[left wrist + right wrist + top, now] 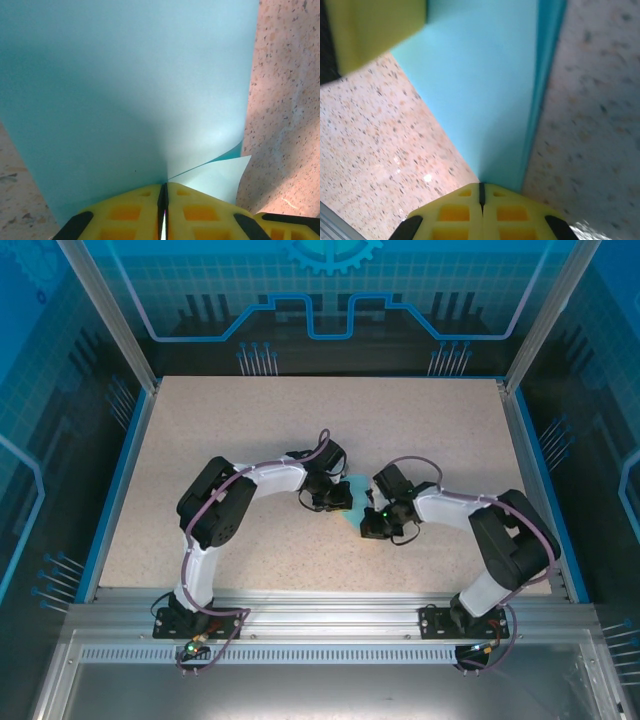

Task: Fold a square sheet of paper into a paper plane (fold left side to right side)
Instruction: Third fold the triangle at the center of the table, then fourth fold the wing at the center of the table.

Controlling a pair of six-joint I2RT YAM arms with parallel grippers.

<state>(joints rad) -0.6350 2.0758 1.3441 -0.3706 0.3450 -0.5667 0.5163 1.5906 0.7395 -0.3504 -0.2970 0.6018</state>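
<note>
The square sheet of paper is light blue and lies mid-table between the two arms, mostly hidden under them. My left gripper is slightly open at its edge. In the left wrist view the sheet rises in a curve from the slightly open yellow tips, and a second layer peels off to the right. My right gripper is shut, and its tips rest at the near corner of the paper. Whether paper is pinched between them I cannot tell. A darker folded edge runs along the sheet's right side.
The speckled beige table has a blue rim and an aluminium rail at the near edge. The left gripper's yellow finger shows in the top-left corner of the right wrist view, close to my right gripper.
</note>
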